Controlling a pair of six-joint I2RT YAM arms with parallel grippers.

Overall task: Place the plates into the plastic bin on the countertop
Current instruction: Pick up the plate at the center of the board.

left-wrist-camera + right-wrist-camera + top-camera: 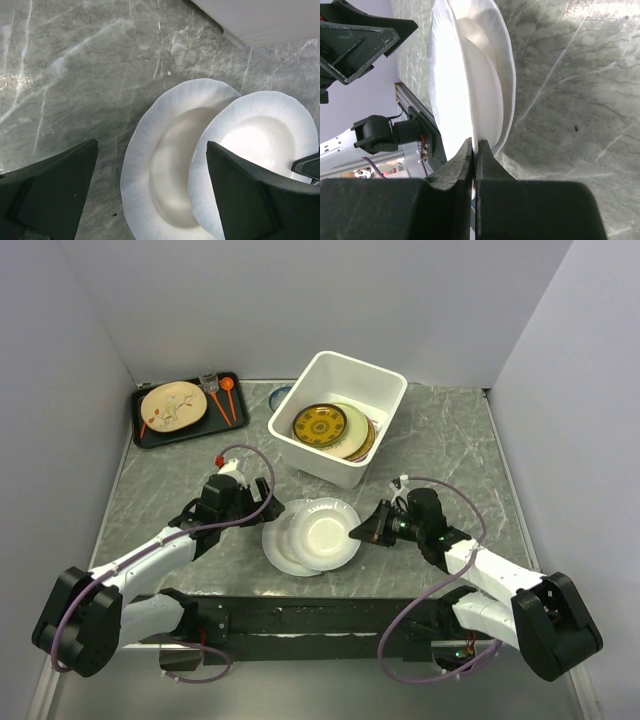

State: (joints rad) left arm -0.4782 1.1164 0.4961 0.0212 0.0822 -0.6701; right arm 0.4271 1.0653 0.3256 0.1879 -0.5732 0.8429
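Two white plates overlap over the marble countertop (450,440) between the arms. The upper plate (328,532) is held partly over the lower plate (282,545). My right gripper (362,532) is shut on the upper plate's right rim; in the right wrist view its tips (475,150) pinch that plate (450,75), tilted up off the lower plate (504,65). My left gripper (264,492) is open and empty above the plates' left side, with the lower plate (160,165) and the upper plate (265,135) below its spread fingers (50,190). The white plastic bin (385,380) holds a woven yellow plate (320,424) on others.
A black tray (150,435) at back left carries a cream twig-pattern plate (172,405), an orange spoon and a spatula with an orange handle. A small blue-rimmed dish (281,395) sits behind the bin's left corner. The bin's wall (265,20) is close beyond the plates.
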